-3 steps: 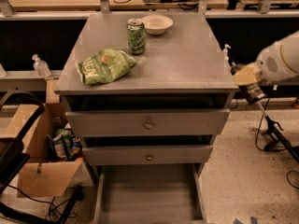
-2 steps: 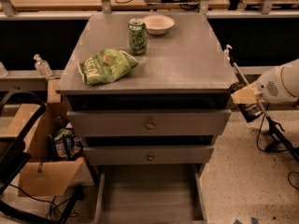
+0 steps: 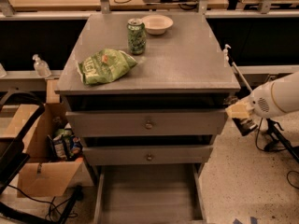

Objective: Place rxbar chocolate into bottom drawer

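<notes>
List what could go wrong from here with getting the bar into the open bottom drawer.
1. The gripper is right of the cabinet, level with the top drawer; swinging inward could clip the front corner.
2. The rxbar chocolate seems to hang below the gripper, so it may slip or catch the bottom drawer wall.
3. Released here, it would land on the floor.

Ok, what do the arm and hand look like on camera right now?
The arm is a smooth, rounded white shell with a small patch of dark dots. The hand, right of the cabinet, is pale tan above and dark below.
</notes>
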You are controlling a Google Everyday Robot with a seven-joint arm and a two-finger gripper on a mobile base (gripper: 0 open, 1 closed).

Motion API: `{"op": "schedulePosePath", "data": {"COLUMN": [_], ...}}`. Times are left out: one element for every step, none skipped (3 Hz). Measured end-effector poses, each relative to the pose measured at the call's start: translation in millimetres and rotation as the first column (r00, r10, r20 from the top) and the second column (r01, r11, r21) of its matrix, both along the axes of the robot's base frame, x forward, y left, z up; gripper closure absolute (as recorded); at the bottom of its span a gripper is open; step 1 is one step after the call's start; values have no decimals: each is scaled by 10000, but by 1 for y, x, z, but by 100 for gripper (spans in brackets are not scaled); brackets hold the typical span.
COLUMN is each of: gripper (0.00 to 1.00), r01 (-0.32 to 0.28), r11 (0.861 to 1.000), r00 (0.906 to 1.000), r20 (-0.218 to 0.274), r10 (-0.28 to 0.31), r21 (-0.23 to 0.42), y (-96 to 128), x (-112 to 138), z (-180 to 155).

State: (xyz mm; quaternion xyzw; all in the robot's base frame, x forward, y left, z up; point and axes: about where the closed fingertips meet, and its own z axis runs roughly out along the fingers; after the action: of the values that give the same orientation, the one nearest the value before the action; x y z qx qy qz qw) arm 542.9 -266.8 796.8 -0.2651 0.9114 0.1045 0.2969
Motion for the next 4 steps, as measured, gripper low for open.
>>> {"op": "schedulePosePath", "data": {"gripper": [100, 100, 100, 100], "r01": [-604, -1118, -1330, -1330], "r11": [9931, 9701, 9344, 9344], "r00": [9976, 9922, 9894, 9894], "r20": [-264, -291, -118, -118], "r10": [633, 1208, 1450, 1450], "r21": [1009, 2155, 3305, 3304], "y": [33, 67, 89, 89], "x": [-49, -79, -98, -98], "z": [-87, -139, -167, -167]}}
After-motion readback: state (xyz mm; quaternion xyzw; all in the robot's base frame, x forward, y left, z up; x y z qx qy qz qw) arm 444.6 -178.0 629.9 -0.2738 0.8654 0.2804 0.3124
